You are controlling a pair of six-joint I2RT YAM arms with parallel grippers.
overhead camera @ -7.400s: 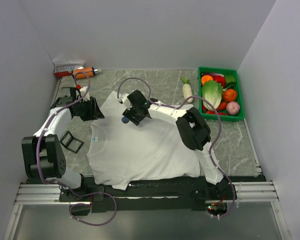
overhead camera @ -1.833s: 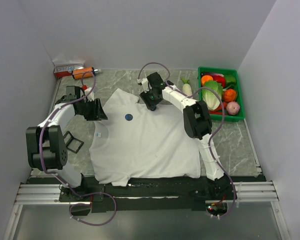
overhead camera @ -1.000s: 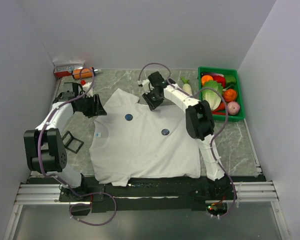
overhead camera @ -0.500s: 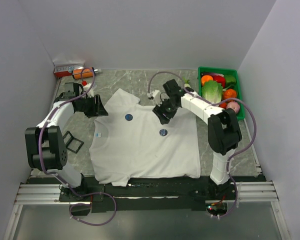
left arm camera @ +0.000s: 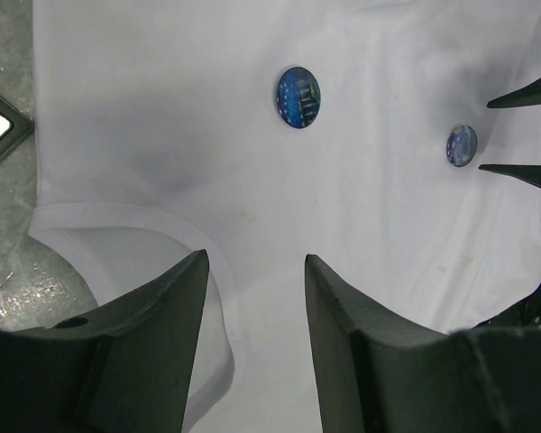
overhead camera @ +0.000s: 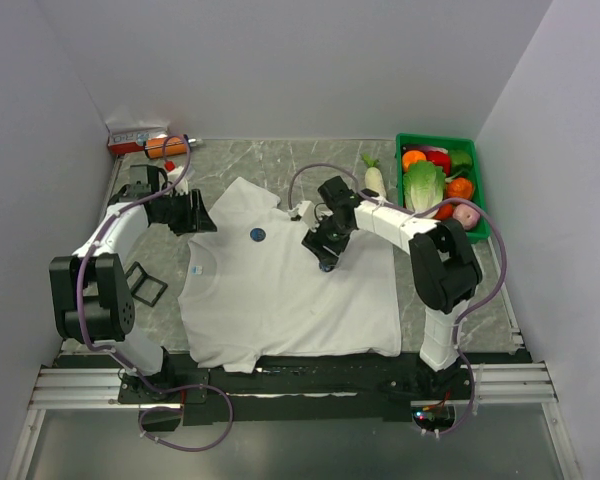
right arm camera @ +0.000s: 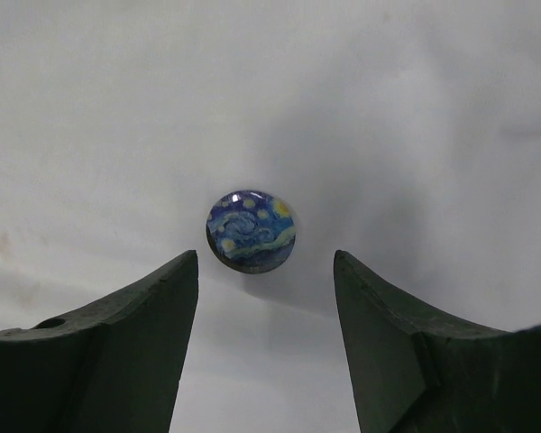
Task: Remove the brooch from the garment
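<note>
Removal was not yet done: the right gripper (right arm camera: 266,262) stood open astride the starry-blue brooch (right arm camera: 251,231) on the white T-shirt (right arm camera: 415,108), gripping nothing. The left gripper (left arm camera: 254,262) hung open and empty. A second brooch (left arm camera: 298,97) lay nearby, possibly still pinned.

Your top camera sits high behind the arm bases, tilted down and forward; from far off it takes in the whole table (overhead camera: 250,160), both arms and the full shirt (overhead camera: 280,300); your left wrist camera looks down past the left gripper (left arm camera: 255,262) from the shirt's far left corner, fairly near, facing across the cloth toward the right gripper (left arm camera: 483,135); your right wrist camera hangs very close over the cloth, its own fingers (right arm camera: 117,343) framing one blue disc (right arm camera: 252,231); the left wrist view shares that disc, and all three share the shirt.
</note>
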